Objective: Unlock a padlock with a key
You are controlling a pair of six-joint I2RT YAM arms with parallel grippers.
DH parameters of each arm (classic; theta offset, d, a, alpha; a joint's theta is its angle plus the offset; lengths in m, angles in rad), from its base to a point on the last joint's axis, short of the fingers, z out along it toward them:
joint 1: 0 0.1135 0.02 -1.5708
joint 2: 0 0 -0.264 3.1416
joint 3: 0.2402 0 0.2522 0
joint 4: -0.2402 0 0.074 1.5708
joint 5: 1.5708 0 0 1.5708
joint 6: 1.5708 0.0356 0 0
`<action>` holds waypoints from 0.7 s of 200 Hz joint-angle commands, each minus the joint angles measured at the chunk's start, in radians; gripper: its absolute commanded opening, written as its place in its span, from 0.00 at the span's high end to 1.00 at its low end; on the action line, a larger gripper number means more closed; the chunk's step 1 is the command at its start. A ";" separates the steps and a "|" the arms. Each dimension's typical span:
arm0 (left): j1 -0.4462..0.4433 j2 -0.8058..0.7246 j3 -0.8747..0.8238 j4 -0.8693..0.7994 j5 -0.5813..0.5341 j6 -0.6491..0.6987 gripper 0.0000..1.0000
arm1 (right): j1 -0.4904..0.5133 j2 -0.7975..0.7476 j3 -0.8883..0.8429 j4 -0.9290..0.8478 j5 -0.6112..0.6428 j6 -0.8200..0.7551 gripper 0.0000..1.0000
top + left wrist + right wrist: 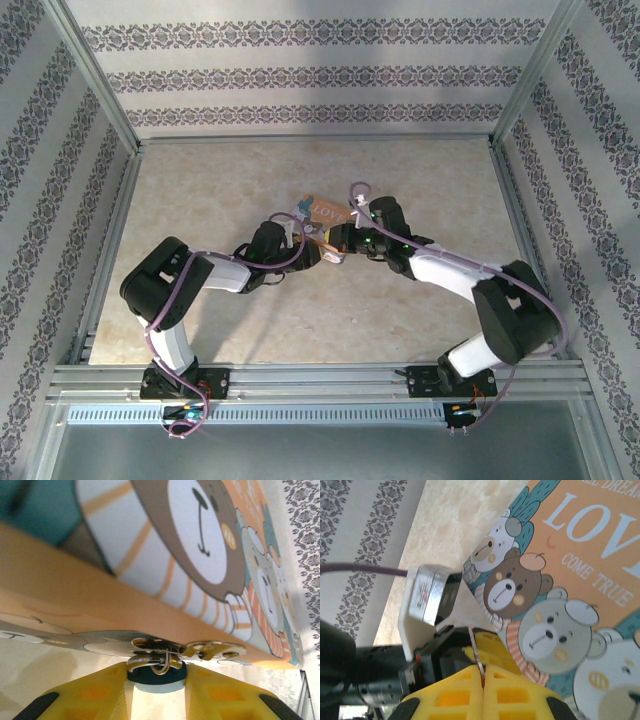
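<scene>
The padlock (150, 676), a small dark-blue body with a silvery shackle (161, 666), hangs from the metal hasp (170, 647) on the edge of the bear-print "LOVE" box (200, 535). My left gripper (156, 681) is part open around the lock body, with a yellow finger on each side. My right gripper (483, 672) is shut on the key (476, 650), whose thin grey blade sticks up from between the fingers beside the box (580, 555). In the top view the left gripper (312, 250) and the right gripper (348, 240) meet at the box (322, 213), mid-table.
The beige tabletop (300, 310) is fenced by metal rails and patterned walls (300, 75). In the right wrist view the left arm's camera housing (427, 592) and yellow fingers (492, 642) sit just beyond the key's tip.
</scene>
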 commanded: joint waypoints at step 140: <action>-0.019 -0.059 0.029 -0.002 0.080 -0.158 0.70 | 0.199 -0.114 -0.239 0.017 0.339 -0.301 1.00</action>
